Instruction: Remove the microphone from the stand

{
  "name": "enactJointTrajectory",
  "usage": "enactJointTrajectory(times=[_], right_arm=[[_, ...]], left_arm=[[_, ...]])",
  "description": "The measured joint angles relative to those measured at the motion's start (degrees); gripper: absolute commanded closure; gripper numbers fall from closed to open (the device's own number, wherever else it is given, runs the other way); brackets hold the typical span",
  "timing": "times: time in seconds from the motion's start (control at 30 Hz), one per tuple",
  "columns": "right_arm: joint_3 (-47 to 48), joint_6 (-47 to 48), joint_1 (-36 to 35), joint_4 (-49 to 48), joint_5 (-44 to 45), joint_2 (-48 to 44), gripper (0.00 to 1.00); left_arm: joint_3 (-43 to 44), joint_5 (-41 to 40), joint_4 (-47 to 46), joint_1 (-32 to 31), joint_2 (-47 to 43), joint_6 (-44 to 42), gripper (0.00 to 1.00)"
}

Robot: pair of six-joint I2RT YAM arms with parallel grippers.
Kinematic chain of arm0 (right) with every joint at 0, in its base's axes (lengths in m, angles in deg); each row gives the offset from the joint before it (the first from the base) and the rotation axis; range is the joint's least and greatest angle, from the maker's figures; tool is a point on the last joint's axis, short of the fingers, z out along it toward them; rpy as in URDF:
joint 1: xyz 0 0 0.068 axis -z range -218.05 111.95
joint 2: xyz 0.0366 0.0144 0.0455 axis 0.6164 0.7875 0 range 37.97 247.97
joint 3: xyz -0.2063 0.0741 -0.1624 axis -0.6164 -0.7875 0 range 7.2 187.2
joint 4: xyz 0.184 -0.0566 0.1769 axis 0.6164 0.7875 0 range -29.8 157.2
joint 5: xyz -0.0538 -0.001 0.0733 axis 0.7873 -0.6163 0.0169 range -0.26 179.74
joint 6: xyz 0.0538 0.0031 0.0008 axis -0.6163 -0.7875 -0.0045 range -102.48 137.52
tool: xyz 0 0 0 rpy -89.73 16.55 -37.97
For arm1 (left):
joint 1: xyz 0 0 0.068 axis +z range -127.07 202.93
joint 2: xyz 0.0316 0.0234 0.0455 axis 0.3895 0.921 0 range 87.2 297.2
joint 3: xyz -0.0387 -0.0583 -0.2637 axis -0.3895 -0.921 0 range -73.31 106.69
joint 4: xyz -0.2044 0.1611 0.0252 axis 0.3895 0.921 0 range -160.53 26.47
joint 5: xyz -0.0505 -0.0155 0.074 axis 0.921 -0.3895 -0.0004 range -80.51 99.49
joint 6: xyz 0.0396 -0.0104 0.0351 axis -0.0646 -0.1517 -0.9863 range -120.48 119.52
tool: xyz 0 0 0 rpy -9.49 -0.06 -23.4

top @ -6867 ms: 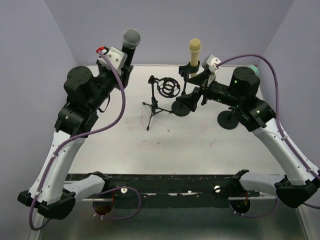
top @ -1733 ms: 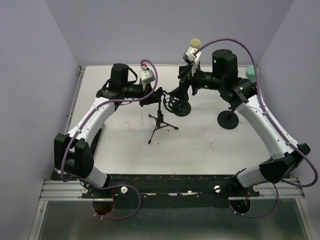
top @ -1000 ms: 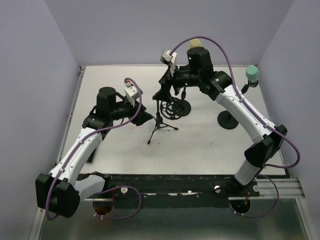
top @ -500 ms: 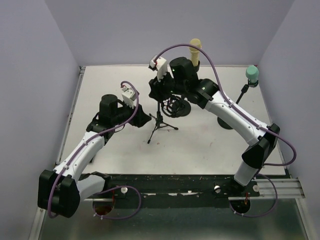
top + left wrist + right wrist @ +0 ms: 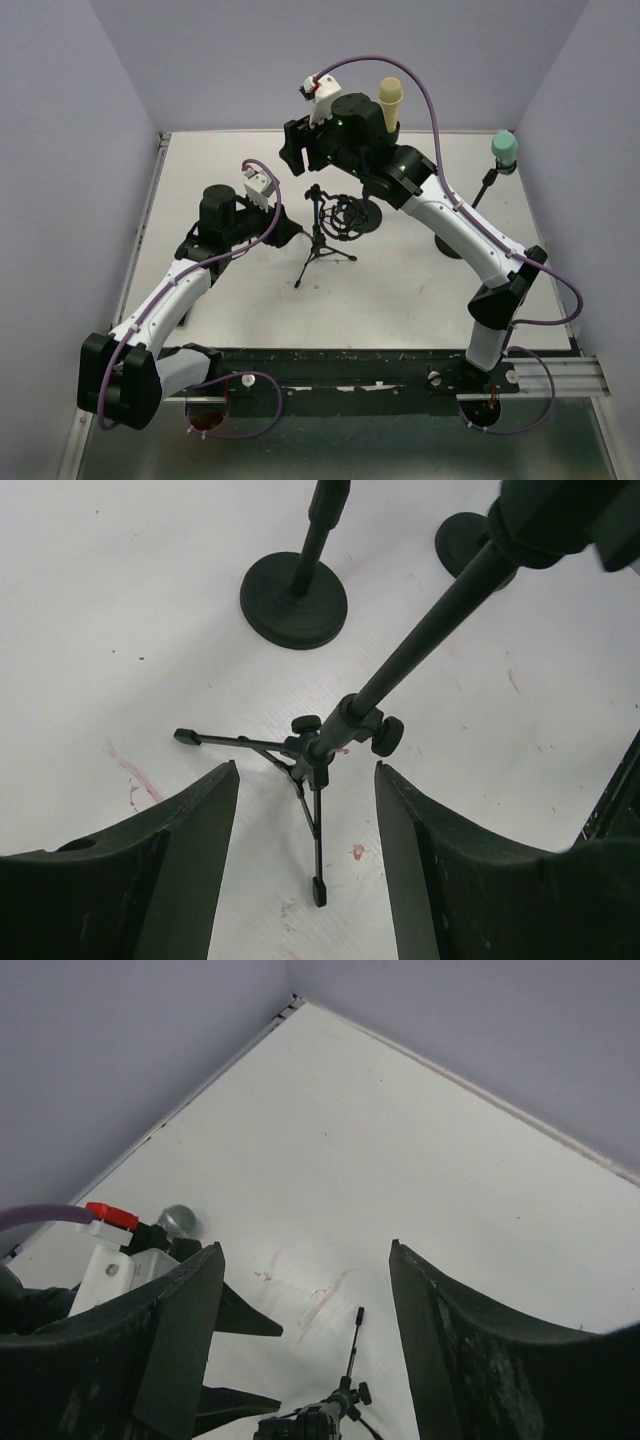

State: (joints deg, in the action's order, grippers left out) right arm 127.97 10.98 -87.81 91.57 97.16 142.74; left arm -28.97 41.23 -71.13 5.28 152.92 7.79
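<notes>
Microphone (image 5: 390, 100) with yellow head sits upright in its stand (image 5: 294, 605).

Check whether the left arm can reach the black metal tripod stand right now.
Probably yes: the left pincer is open, the black metal tripod stand stands straight ahead of its gap, and nothing lies between.

R gripper (image 5: 305, 1248) swung left, up over tripod stand (image 5: 321, 243); L gripper (image 5: 306, 768) drew back low beside it, seemingly emptied.

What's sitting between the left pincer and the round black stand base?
A small tripod stand; the left wrist view shows it between the left pincer and the round base.
</notes>
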Motion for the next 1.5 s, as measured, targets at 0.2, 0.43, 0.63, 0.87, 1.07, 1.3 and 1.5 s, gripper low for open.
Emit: enactJointTrajectory(times=[0.2,0.43,0.63,0.87,1.07,1.3,1.5], right_arm=[[-3.8,6.7,1.6,-1.7,-4.2,-3.4,0.1],[-7.8,9.7,6.9,-1.2,-7.2,-8.5,0.09],[-10.5,11.5,9.1,-0.7,-7.3,-13.4,0.07],[-12.5,14.3,9.9,1.0,-8.5,-16.3,0.09],[-16.3,20.2,10.4,3.6,-16.9,-16.9,0.13],[-21.5,23.9,10.4,5.4,-25.7,-17.2,0.13],[-22.0,25.1,10.4,5.6,-27.8,-17.8,0.13]], left_arm=[[0.5,1.5,-1.6,-0.9,-3.4,-0.3,0.35],[10.3,2.2,-2.8,-2.7,1.1,-2.7,0.39],[16.6,6.6,-2.6,-2.8,6.8,-4.9,0.48],[20.0,12.9,1.3,-3.4,9.4,-8.6,0.52],[19.9,14.2,4.2,-3.5,9.0,-12.7,0.76],[24.2,19.0,12.6,-3.5,10.1,-21.0,0.94],[36.3,25.6,26.4,-3.5,16.5,-32.4,0.84]])
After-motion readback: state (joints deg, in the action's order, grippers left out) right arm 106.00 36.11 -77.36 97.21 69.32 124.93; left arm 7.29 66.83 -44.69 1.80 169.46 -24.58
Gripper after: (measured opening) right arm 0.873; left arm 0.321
